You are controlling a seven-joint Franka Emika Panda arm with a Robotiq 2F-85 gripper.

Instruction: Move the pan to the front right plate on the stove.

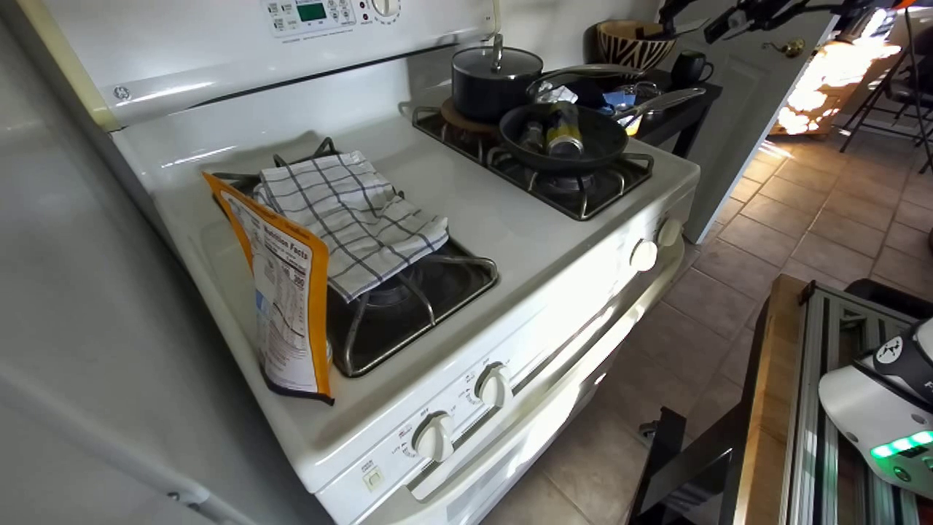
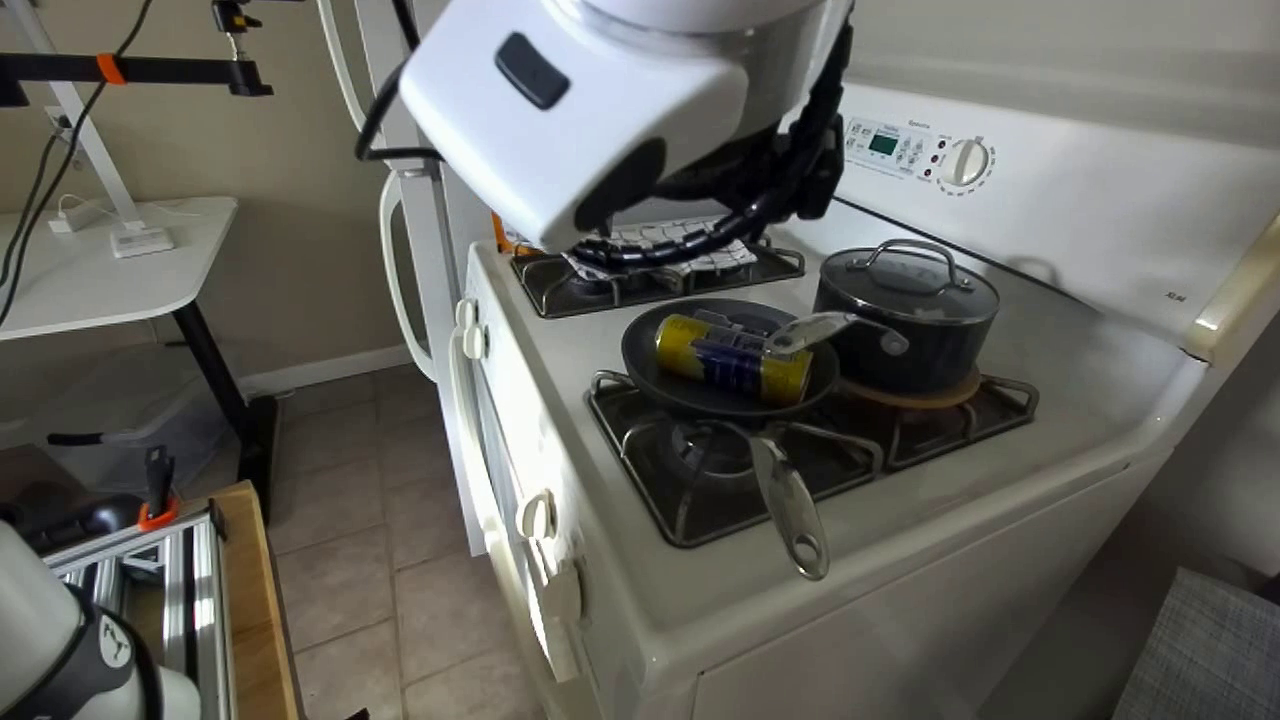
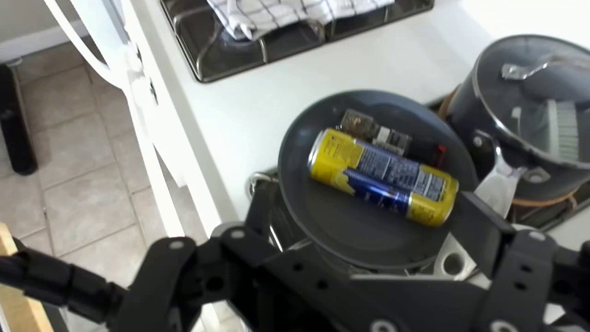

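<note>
Black two-finger gripper: was cropped at six o'clock in the wrist view.
Dark round glass-lidded pot: was cropped there at three o'clock.
Yellow-and-blue cylindrical metal can: bore print too blurred to read.

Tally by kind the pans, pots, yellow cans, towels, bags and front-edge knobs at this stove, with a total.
Pan: 1
Pot: 1
Yellow can: 1
Towel: 1
Bag: 1
Front knobs: 4
Total: 9

Black pan, on front right plate
</note>
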